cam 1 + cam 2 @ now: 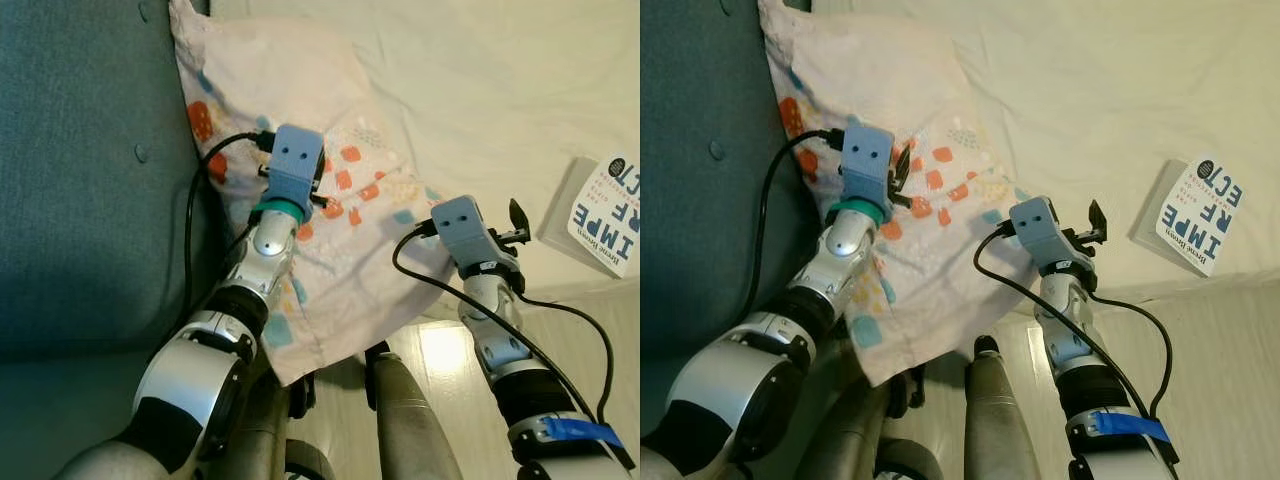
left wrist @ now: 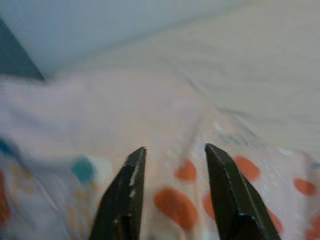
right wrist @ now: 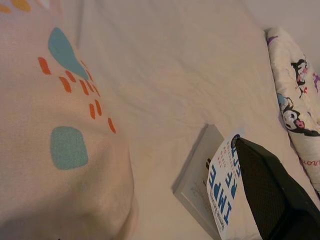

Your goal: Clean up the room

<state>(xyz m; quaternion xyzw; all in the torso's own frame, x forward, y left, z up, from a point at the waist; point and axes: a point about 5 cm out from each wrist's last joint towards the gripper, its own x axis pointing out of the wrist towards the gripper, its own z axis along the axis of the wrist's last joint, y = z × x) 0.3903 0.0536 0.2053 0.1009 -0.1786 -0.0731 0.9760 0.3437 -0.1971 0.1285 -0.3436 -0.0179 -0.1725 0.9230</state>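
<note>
Pillow [image 1: 300,130]: soft matt printed cloth, lightly creased. Bed sheet [image 1: 480,90]: plain matt cream fabric, wrinkled. Headboard [image 1: 90,180] at 9 o'clock: teal upholstery, fine-napped, buttoned. Book [image 1: 605,215] at 3 o'clock: smooth paper cover. Left hand fingers [image 2: 125,195]: black semi-gloss plastic. Arm shells: polished silver.

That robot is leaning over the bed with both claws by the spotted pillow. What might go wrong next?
The pillow overhangs the bed's edge at one corner, so a nudge might tip it off. The left gripper's fingers stand open above the fabric and may pinch only loose cover, not the pillow. The book lies near the edge beside the right gripper; a sideways swing could knock it off.
</note>
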